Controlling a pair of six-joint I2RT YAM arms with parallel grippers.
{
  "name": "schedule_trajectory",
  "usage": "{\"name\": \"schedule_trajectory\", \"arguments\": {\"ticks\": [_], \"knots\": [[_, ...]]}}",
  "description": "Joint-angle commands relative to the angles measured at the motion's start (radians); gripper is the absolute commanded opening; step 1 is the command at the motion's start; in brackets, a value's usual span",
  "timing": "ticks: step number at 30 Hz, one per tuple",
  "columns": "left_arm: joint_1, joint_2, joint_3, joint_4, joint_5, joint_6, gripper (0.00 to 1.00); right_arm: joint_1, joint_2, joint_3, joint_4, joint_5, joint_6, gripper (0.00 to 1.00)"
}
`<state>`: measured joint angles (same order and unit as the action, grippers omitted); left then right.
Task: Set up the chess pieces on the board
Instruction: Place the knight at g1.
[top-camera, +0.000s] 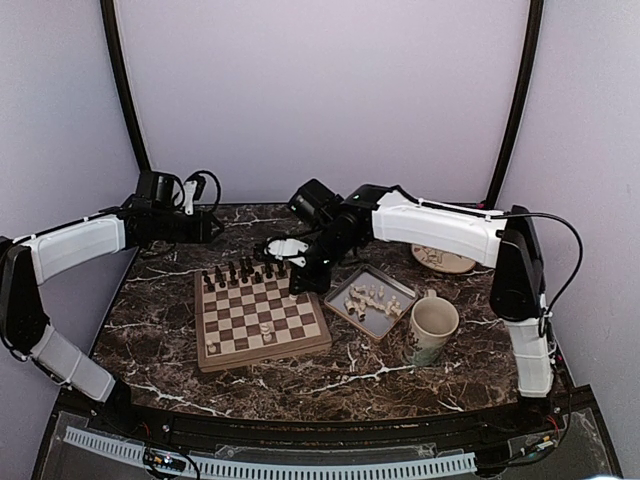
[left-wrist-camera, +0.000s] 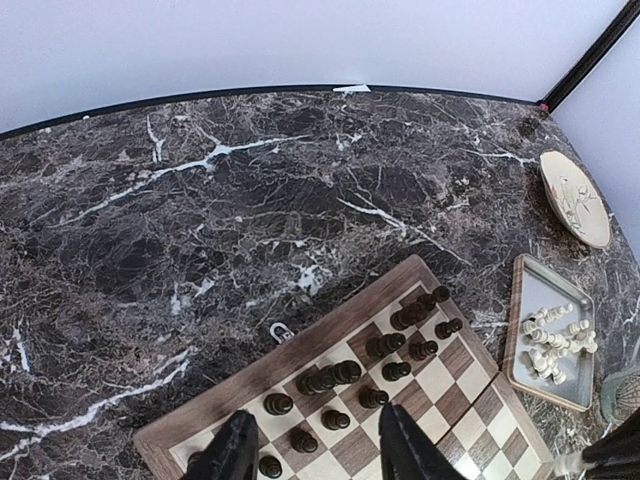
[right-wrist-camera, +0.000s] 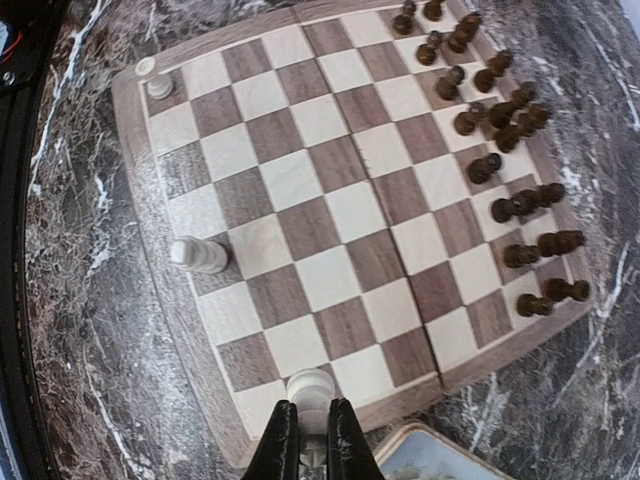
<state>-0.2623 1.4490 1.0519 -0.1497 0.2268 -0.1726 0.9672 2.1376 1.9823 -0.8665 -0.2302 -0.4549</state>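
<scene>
Pinching a cream piece (right-wrist-camera: 310, 385) between its fingers, the right pincer (right-wrist-camera: 310, 420) is held over the edge of the board (right-wrist-camera: 330, 210) nearest the tray (top-camera: 397, 284). Two other cream pieces are seen on the board: a corner piece (right-wrist-camera: 155, 80) and a rim piece (right-wrist-camera: 198, 253). More cream pieces (top-camera: 370, 297) are heaped in the tray. The left pincer (left-wrist-camera: 318, 448) is spread, with nothing gripped, above the dark chessmen (left-wrist-camera: 400, 345) ranged along the far rows. Print on the mug (top-camera: 431, 328) and the plate (top-camera: 443, 260), both set on the tabletop (top-camera: 380, 375), is too small to be read.
</scene>
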Motion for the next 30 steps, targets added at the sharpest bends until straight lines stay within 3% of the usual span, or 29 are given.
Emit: {"name": "schedule_trajectory", "arguments": {"ticks": [1, 30], "knots": [[0.007, -0.065, -0.016, 0.015, -0.010, -0.014, 0.44, 0.050, 0.032, 0.048, -0.051, -0.013, -0.013, 0.00], [0.008, -0.051, -0.027, 0.028, -0.005, -0.030, 0.44, 0.091, 0.109, -0.009, -0.098, 0.016, -0.031, 0.00]]}}
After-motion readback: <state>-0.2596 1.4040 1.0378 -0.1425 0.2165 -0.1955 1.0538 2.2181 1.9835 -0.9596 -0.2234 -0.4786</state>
